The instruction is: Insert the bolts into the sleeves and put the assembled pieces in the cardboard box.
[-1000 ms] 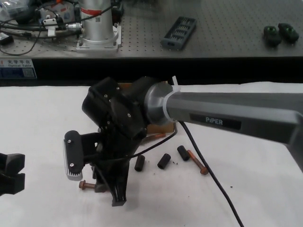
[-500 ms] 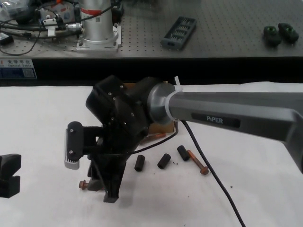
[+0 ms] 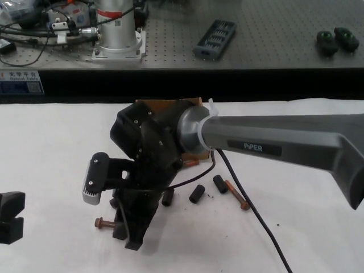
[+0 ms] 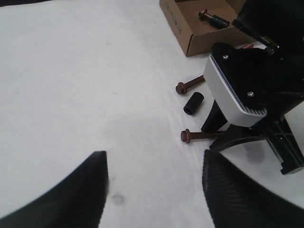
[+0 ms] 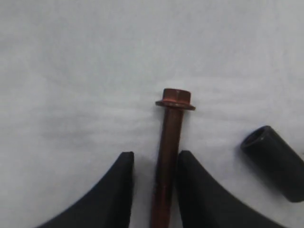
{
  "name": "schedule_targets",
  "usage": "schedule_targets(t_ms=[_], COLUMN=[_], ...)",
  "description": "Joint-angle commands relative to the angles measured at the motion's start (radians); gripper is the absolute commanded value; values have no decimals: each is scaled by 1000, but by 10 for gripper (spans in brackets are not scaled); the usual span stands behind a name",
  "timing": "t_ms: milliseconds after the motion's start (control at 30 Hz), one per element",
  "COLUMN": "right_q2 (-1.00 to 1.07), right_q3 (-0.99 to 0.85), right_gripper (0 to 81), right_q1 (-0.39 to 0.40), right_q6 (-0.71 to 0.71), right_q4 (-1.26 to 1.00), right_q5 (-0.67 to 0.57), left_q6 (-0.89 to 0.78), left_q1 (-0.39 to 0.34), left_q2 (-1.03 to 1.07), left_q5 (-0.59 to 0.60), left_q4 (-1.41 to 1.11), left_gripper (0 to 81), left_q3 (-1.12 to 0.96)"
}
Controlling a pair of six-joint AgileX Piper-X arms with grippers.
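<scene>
A copper bolt (image 5: 169, 142) lies on the white cloth with its head pointing away from my right gripper (image 5: 156, 159). The gripper's black fingers are still open on either side of its shank. In the high view this bolt (image 3: 102, 223) sticks out to the left of the right gripper (image 3: 134, 242), which points down at the cloth. My left gripper (image 4: 154, 190) hangs open over bare cloth at the near left, holding nothing. The cardboard box (image 4: 180, 26) holds an assembled piece (image 4: 213, 18). A black sleeve (image 5: 275, 161) lies beside the bolt between the right gripper's fingers.
Three loose sleeves (image 3: 197, 194) and another bolt (image 3: 238, 195) lie right of the right gripper, under the arm and its cable (image 3: 250, 216). One more bolt (image 4: 190, 84) rests near the box. The dark bench edge (image 3: 182, 82) runs behind the cloth.
The right arm's wrist turned and came down a little over the bolt, which stayed in place. The left gripper barely moved at the left edge.
</scene>
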Motion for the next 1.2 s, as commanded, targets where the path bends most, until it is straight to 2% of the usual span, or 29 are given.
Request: schedule_targets(t_ms=[0, 67, 167, 233, 333, 367, 467, 733, 867, 933, 1167], right_q2=[10, 10, 10, 10, 10, 10, 10, -21, -68, -92, -118], right_q3=[4, 7, 7, 7, 7, 7, 7, 7, 7, 7, 9], right_gripper=[240, 240, 231, 178, 12, 44, 37, 37, 37, 37, 37], right_q1=[-5, -5, -8, -8, -9, -9, -9, -14, -14, -14, 22], right_q6=[32, 36, 36, 46, 90, 105, 186, 685, 945, 1082, 1434], right_q4=[42, 43, 43, 43, 43, 43, 43, 50, 50, 48, 19], right_q5=[13, 66, 73, 73, 93, 101, 124, 200, 329, 382, 387], left_q6=[-27, -31, -31, -31, -31, -31, -31, -144, -251, -289, -374], left_q1=[3, 3, 3, 3, 3, 3, 3, 3, 3, 3, 3], left_q2=[-9, -9, -9, -9, -9, -9, -9, -9, -9, -2, 72], left_q5=[0, 0, 0, -2, -2, -2, -2, 1, 7, 49, 135], left_q4=[14, 43, 65, 65, 67, 72, 102, 208, 188, 180, 122], left_gripper=[435, 435, 435, 435, 435, 435, 435, 435, 428, 417, 410], left_q3=[-22, -47, -83, -103, -122, -128, -145, -204, -213, -211, -211])
